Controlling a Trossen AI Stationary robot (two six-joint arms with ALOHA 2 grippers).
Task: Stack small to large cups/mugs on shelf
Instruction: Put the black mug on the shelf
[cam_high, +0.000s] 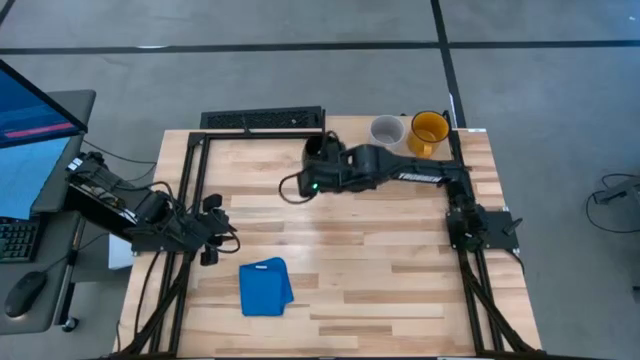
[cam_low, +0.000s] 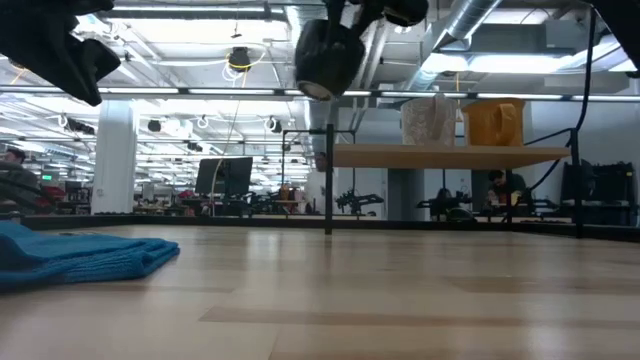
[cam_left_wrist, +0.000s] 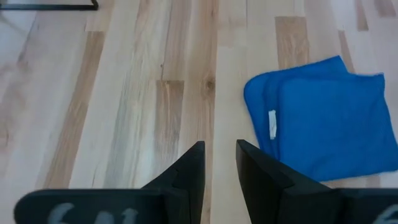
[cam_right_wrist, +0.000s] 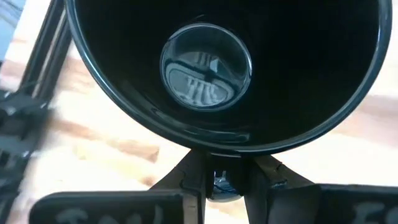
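Observation:
A grey-white mug (cam_high: 387, 130) and a yellow mug (cam_high: 428, 132) stand side by side, upright on their bases, on the raised wooden shelf (cam_low: 440, 156) at the table's far right. My right gripper (cam_right_wrist: 221, 165) is shut on the black mug (cam_low: 328, 55) and holds it high over the table, left of the shelf; in the high view the mug (cam_high: 322, 152) shows as a dark shape at the arm's tip. My left gripper (cam_left_wrist: 219, 155) hovers at the table's left edge, open by a narrow gap with nothing in it. The blue cloth (cam_left_wrist: 323, 118) lies just beside it. My right gripper pinches a glossy black part (cam_right_wrist: 221, 182) just outside the mug's rim between its two fingers; it looks like the handle. The mug is lifted clear of the table and tipped, its open mouth (cam_right_wrist: 208, 68) facing back toward the wrist.
A folded blue cloth (cam_high: 265, 287) lies near the table's front left. A black bar (cam_high: 262, 120) sits at the far edge, left of the shelf. Black frame rails (cam_high: 190, 190) run along both sides. The middle of the tabletop (cam_high: 360, 250) is bare wood.

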